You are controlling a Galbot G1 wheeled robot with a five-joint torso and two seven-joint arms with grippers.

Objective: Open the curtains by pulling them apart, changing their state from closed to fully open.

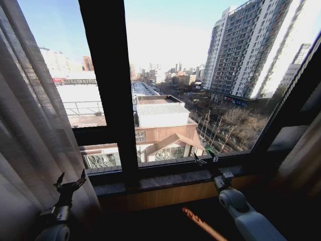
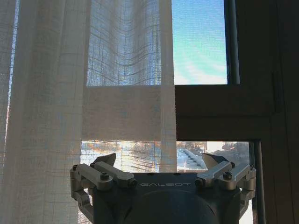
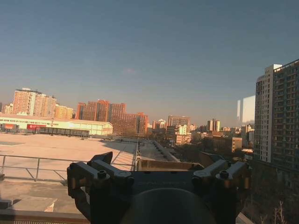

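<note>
The sheer cream curtain (image 1: 25, 130) hangs in pleats over the left part of the window, and bare glass shows to its right. My left gripper (image 1: 70, 181) stands open low at that panel's lower edge, nothing between its fingers. In the left wrist view the curtain (image 2: 93, 93) covers the near half of the window, its free edge just past the middle of the open left gripper (image 2: 159, 159). My right gripper (image 1: 205, 160) is up at the window sill, right of the middle. It faces bare glass, open and empty, in the right wrist view (image 3: 161, 161).
A thick dark window post (image 1: 108, 75) splits the glass, with a crossbar and a stone sill (image 1: 165, 181) below. Brownish fabric (image 1: 301, 165) hangs at the far right edge. City buildings lie outside. The floor below the sill is dark.
</note>
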